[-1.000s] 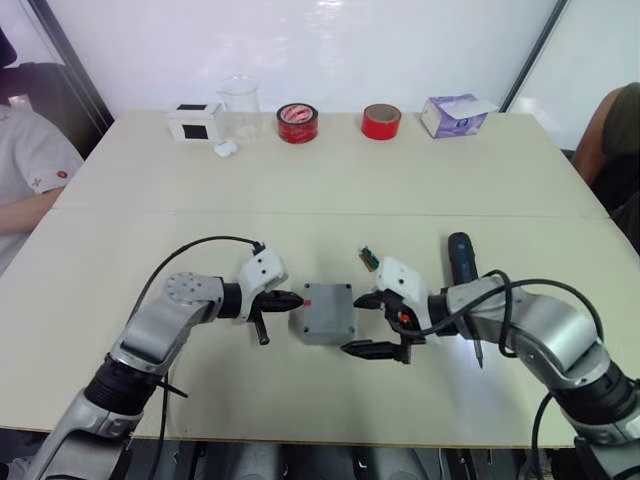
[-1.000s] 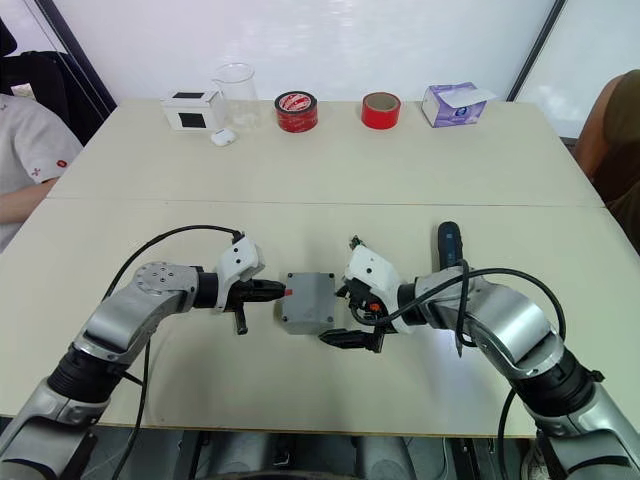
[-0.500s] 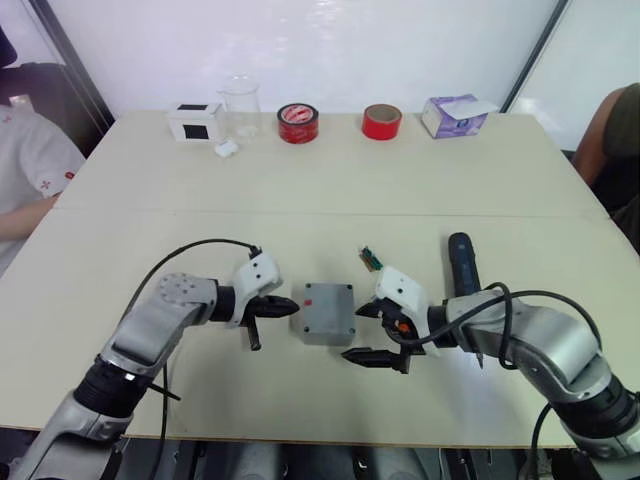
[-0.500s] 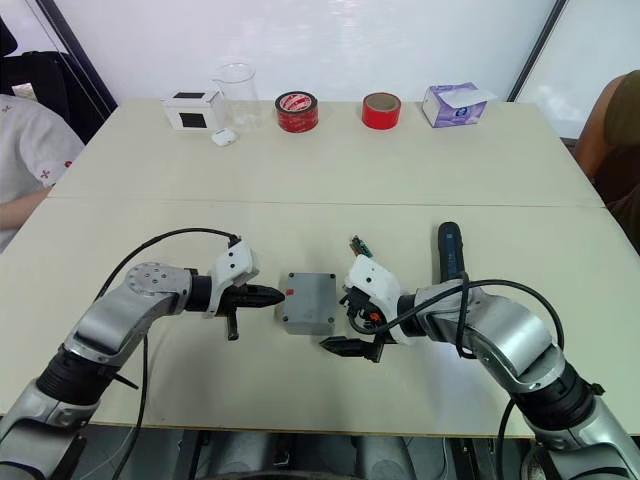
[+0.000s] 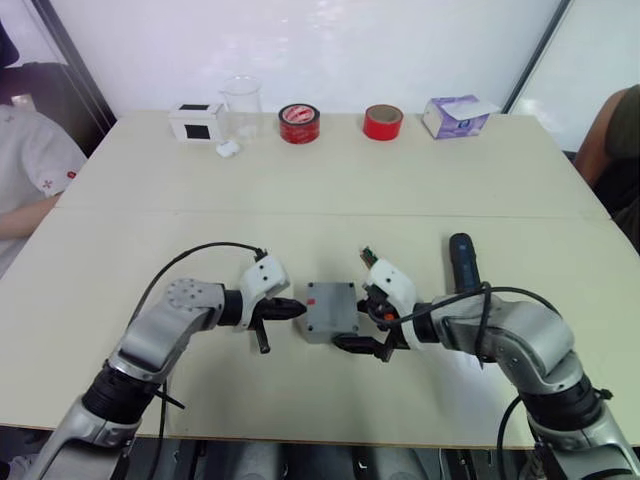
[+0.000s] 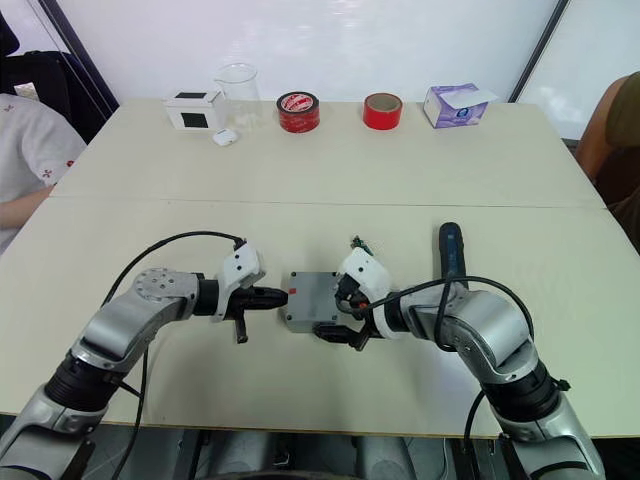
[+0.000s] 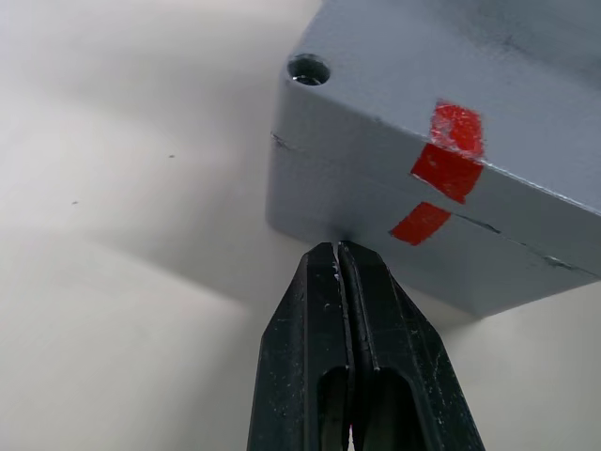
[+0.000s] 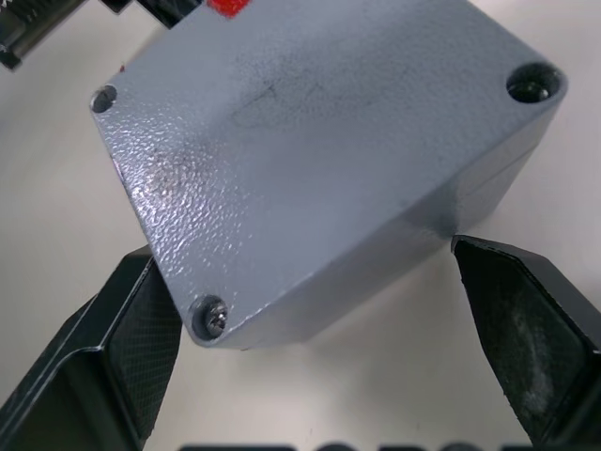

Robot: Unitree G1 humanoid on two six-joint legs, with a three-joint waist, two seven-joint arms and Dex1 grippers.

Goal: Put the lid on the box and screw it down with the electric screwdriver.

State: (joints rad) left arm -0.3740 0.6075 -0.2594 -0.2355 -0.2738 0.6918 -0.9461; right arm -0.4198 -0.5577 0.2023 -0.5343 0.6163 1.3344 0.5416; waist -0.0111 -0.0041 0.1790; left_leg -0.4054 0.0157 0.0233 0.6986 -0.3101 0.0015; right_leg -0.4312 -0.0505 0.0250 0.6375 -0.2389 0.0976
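Grey square lid (image 8: 310,141) sits on grey box (image 5: 331,311), mid-worktop | left hand (image 5: 297,310) closed, tips at box's left side | right hand (image 5: 362,322) open, straddling box | next: fetch blue-black pen-shaped electric screwdriver (image 5: 463,262) lying right.

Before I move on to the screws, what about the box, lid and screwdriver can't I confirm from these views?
- Inside of the box: hidden by the lid sitting on it.
- Screws: right wrist view shows one at a near corner; the other holes are too dark to judge.
- Electric screwdriver: its bit end is hidden behind the right arm in both eye views.
- Whether the left gripper actually touches the box wall: left wrist view leaves it unclear.
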